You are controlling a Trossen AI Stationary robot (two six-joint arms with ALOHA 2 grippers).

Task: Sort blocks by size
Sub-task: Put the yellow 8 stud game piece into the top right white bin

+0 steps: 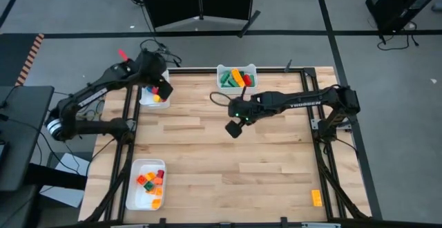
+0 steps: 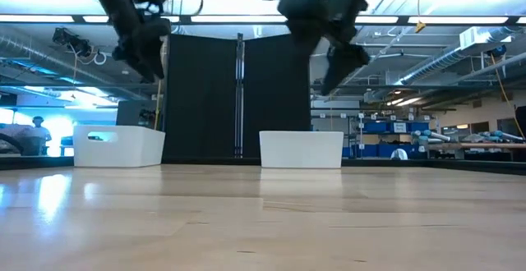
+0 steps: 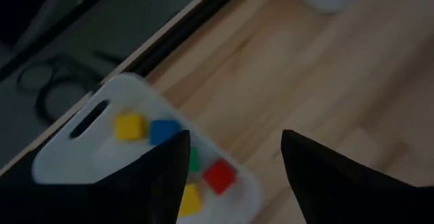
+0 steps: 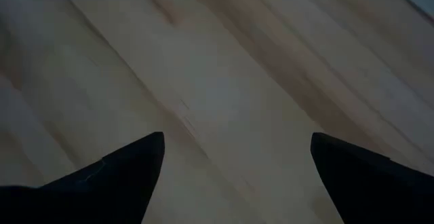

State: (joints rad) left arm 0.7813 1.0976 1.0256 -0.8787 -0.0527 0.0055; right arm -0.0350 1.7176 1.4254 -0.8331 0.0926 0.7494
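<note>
**Both arms raised, blocks lying in three trays**

At the table's (image 1: 207,152) near left corner a white tray (image 1: 136,195) holds orange, red and green blocks (image 1: 151,181). Farther back on the left, the left gripper (image 1: 164,88) hangs above a second white tray (image 1: 146,100) at the far left edge. Its jaws are spread with nothing between them. In the left wrist view that tray (image 3: 81,153) shows small yellow, blue, green and red blocks (image 3: 146,130) lying loose on its floor.

At the middle of the far edge a third white tray (image 1: 224,70) carries green, yellow and red blocks (image 1: 238,78). Just in front of it, over bare wood, the right gripper (image 1: 235,127) hovers with its jaws wide apart and empty; the right wrist view shows only wood grain beneath.

Near the table's near right corner, a single orange block (image 1: 316,197) lies on the wood.
</note>
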